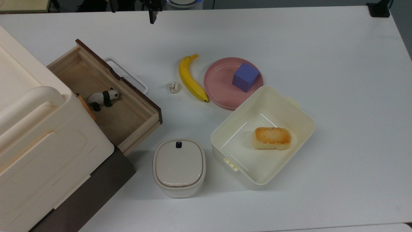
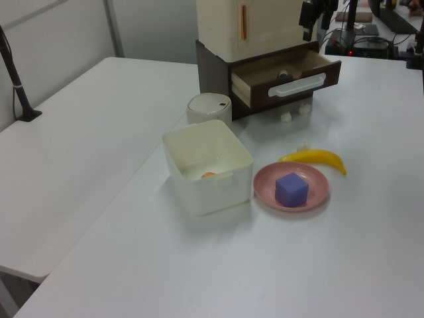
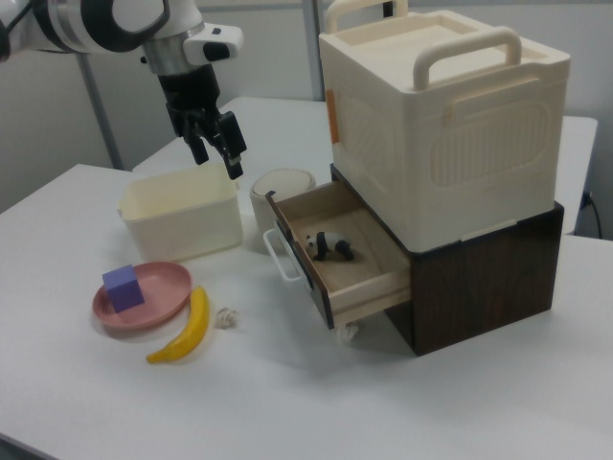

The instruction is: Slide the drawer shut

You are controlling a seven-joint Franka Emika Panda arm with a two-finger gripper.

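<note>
The drawer [image 1: 128, 116] is pulled out of the dark brown base, showing its light-wood inside, dark front panel and white loop handle [image 1: 127, 74]. A small panda figure [image 1: 103, 98] lies inside it. The drawer [image 2: 262, 81] points toward the table's middle in the left view, and the drawer [image 3: 369, 283] sticks out leftward in the right view. My gripper [image 3: 218, 158] hangs open and empty above the table, up and to the left of the handle [image 3: 278, 254] in the right view. In the top view the gripper [image 1: 153, 14] is at the upper edge, beyond the drawer.
A cream cabinet body [image 1: 38, 135] sits on the brown base. In front of the drawer lie a crumpled paper ball [image 1: 173, 87], a banana [image 1: 191, 79], a pink plate [image 1: 219, 87] with a purple cube [image 1: 245, 77], a lidded cream pot [image 1: 179, 166] and a cream bin [image 1: 299, 129] holding bread [image 1: 272, 138].
</note>
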